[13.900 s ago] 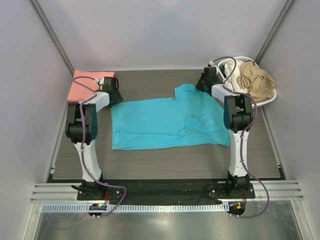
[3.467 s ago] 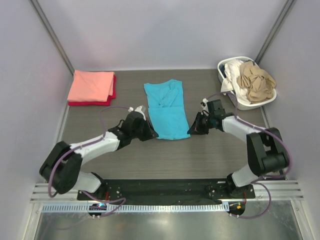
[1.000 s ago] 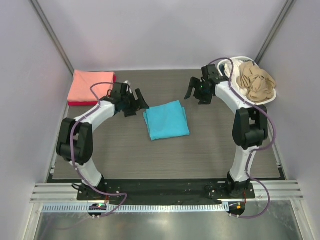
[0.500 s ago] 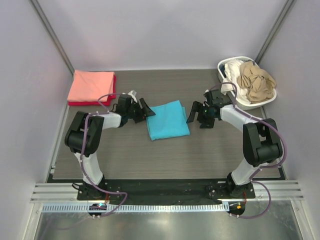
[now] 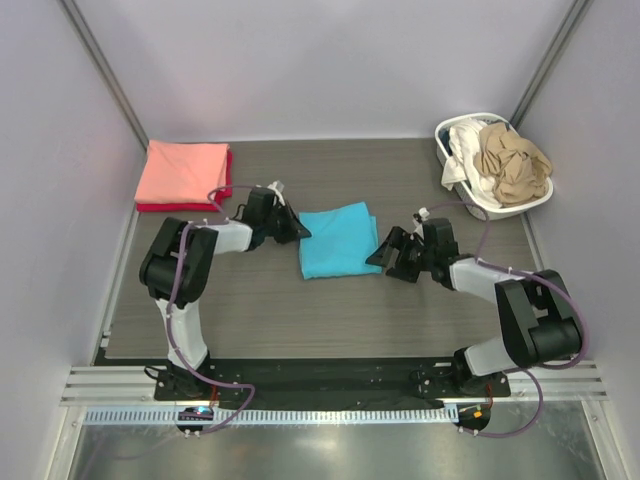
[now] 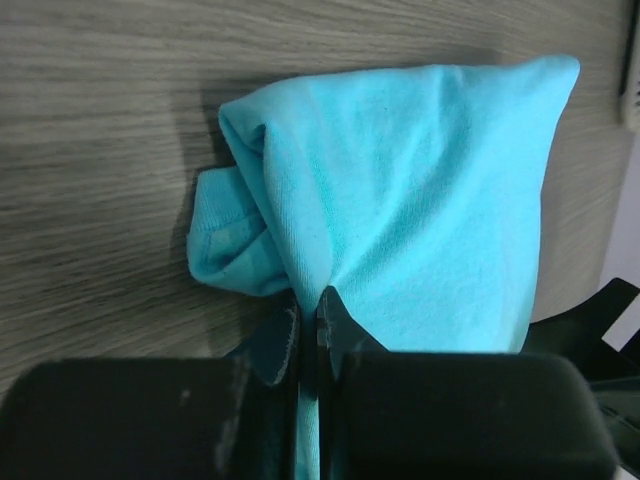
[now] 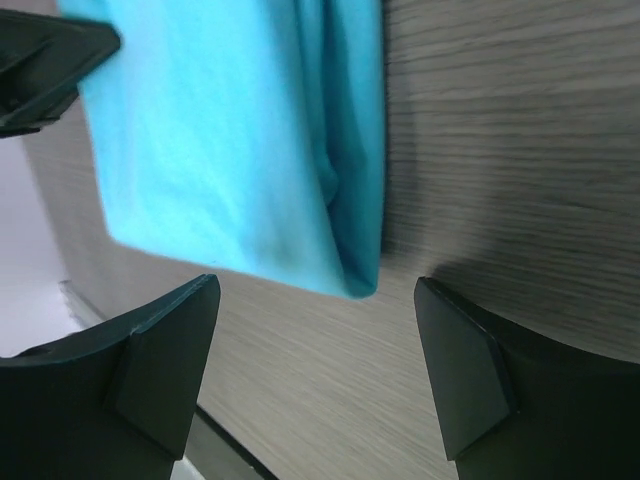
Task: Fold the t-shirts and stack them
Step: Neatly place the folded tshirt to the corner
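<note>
We judge folding done, stacking next. Our left gripper pinches the left edge of the folded bright turquoise cloth t-shirt; our right gripper gapes wide, shirt just ahead. It can stay open.

A grey, wood-grained tabletop fills the floor of a pale-walled enclosure. Three things lie directly on it. Around the middle is a turquoise t-shirt, folded into a small, slightly skewed rectangle, with its layered edges bunched along the near-left side. In the far left corner lies a folded red t-shirt, showing only as a thin border under the folded salmon-pink t-shirt stacked on it. In the far right corner stands a white laundry basket, well apart from both.
</note>
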Robot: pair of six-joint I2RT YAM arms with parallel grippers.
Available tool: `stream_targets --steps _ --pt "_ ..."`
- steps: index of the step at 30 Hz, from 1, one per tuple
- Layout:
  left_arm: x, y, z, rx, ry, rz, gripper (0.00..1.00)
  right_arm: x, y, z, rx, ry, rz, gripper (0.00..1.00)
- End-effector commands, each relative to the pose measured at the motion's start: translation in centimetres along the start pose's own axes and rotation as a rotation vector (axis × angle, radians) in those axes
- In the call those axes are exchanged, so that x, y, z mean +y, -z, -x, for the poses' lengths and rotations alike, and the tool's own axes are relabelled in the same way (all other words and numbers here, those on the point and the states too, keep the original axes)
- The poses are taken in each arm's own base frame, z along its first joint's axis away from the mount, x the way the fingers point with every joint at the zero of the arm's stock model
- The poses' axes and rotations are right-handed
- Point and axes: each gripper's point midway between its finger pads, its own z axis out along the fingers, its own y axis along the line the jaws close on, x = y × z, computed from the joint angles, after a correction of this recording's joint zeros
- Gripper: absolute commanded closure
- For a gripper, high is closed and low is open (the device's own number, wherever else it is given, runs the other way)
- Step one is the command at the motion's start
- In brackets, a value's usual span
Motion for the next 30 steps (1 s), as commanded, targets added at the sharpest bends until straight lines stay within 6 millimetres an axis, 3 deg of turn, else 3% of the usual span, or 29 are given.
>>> stream_targets --steps 1,3,4,6,7,12,15,17,18,23,27,29,30 --pt "-1.9 2.2 4.4 -0.028 -0.122 0.025 1.0 3.3 0.9 0.9 -0.143 0.015 0.215 0.15" --pt "-1.4 3.3 5.0 0.017 -0.143 0.071 1.0 4.0 1.9 1.1 -0.185 0.047 0.253 0.15" --pt "-2.0 4.0 7.1 -0.011 -0.19 0.069 1.0 3.7 2.2 1.0 -0.211 0.064 0.25 0.15" --pt "-1.2 5.0 7.6 0.026 -0.207 0.11 1.0 4.2 3.2 1.4 -0.263 0.091 0.264 0.15" --pt "-1.2 5.6 9.4 0.008 -0.249 0.117 1.0 4.1 3.5 1.1 -0.282 0.097 0.282 0.15" --pt "0.8 8.9 12.9 0.014 -0.306 0.239 1.0 4.5 5.4 1.2 -0.38 0.127 0.317 0.14" --pt "2.0 11.5 17.0 -0.05 -0.345 0.301 1.0 4.2 5.0 0.8 -0.359 0.125 0.316 0.14" --pt "2.9 12.3 18.7 -0.048 -0.38 0.343 1.0 4.5 4.9 0.8 -0.348 0.132 0.333 0.14" --pt "2.4 13.8 20.8 -0.079 -0.39 0.363 1.0 4.4 4.7 0.7 -0.338 0.13 0.329 0.14" --pt "3.1 16.1 24.4 -0.093 -0.437 0.456 1.0 4.6 4.6 0.7 -0.333 0.138 0.338 0.14" --pt "2.1 18.3 27.6 -0.175 -0.468 0.475 1.0 4.6 4.4 0.6 -0.321 0.135 0.34 0.14" --pt "1.6 18.5 28.0 -0.186 -0.472 0.466 1.0 4.5 4.3 0.6 -0.316 0.134 0.339 0.14" --pt "2.5 19.6 29.2 -0.215 -0.455 0.478 1.0 4.6 4.2 0.6 -0.314 0.133 0.339 0.14"
